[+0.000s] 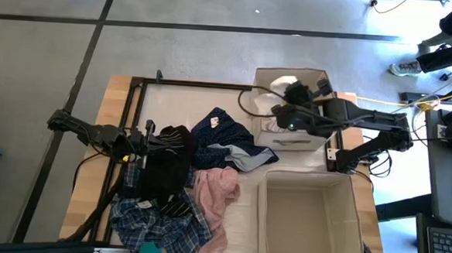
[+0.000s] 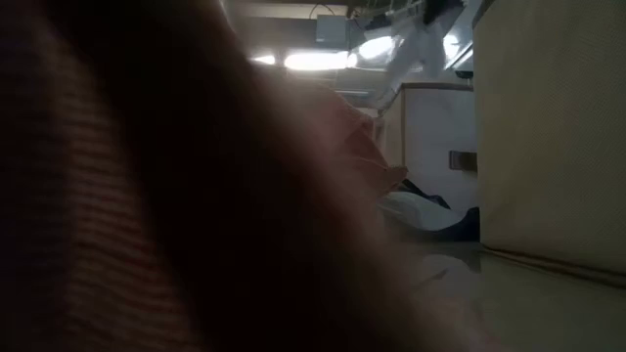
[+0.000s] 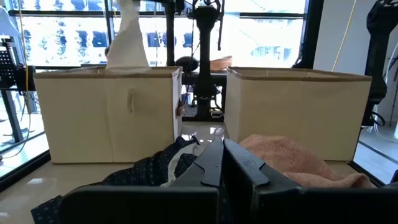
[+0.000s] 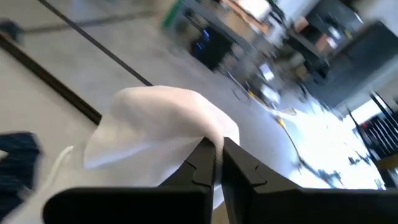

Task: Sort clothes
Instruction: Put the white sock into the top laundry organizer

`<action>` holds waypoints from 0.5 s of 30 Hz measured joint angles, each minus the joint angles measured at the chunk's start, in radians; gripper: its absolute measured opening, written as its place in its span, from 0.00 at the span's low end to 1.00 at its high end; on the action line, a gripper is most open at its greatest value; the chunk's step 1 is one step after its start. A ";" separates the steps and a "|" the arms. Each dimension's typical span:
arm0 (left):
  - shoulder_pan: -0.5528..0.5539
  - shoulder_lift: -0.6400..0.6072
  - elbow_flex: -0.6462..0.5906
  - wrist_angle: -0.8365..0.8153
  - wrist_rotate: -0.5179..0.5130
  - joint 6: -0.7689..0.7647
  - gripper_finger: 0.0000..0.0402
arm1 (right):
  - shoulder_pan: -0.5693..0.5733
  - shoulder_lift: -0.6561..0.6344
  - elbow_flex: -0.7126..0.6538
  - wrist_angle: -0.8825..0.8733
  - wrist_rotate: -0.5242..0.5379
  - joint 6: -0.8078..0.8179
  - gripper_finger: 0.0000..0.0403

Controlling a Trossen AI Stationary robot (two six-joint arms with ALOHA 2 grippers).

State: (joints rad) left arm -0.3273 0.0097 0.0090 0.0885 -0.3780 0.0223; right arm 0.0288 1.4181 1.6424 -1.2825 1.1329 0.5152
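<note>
Cream-white fabric (image 4: 161, 134) is pinched between the closed fingers of the right end effector (image 4: 217, 163), which is held above the far beige box (image 1: 291, 138) at the right side of the worktop (image 1: 110, 120); in the left wrist view the same cloth (image 3: 127, 43) is seen hanging upright over that box (image 3: 102, 112). A second, larger beige box (image 1: 310, 216) is placed nearer the front edge, and nothing can be made out in it from above.

The left end effector (image 1: 154, 142) is closed, its fingers (image 3: 239, 168) pressed together, and it is positioned at the black garment (image 1: 166, 166) on the left of the pile; whether any cloth is caught between the fingers cannot be told.

The remaining clothes are heaped in the middle of the worktop: a navy piece (image 1: 221, 138) beside a grey-blue one (image 1: 244, 157), a large pink garment (image 1: 215, 192) in front of them, a blue-white plaid garment (image 1: 155, 223) at the front left, and a small teal piece (image 1: 150, 252) at the front edge. The low view is largely blocked by dark fabric (image 2: 147, 196) close to the lens.
</note>
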 joint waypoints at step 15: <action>0.000 0.000 0.000 0.000 0.000 -0.001 0.00 | -0.102 0.002 -0.193 -0.149 -0.256 0.311 0.05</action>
State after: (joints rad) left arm -0.3275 0.0097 0.0090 0.0887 -0.3782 0.0216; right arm -0.0729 1.4200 1.4493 -1.4316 0.8765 0.8260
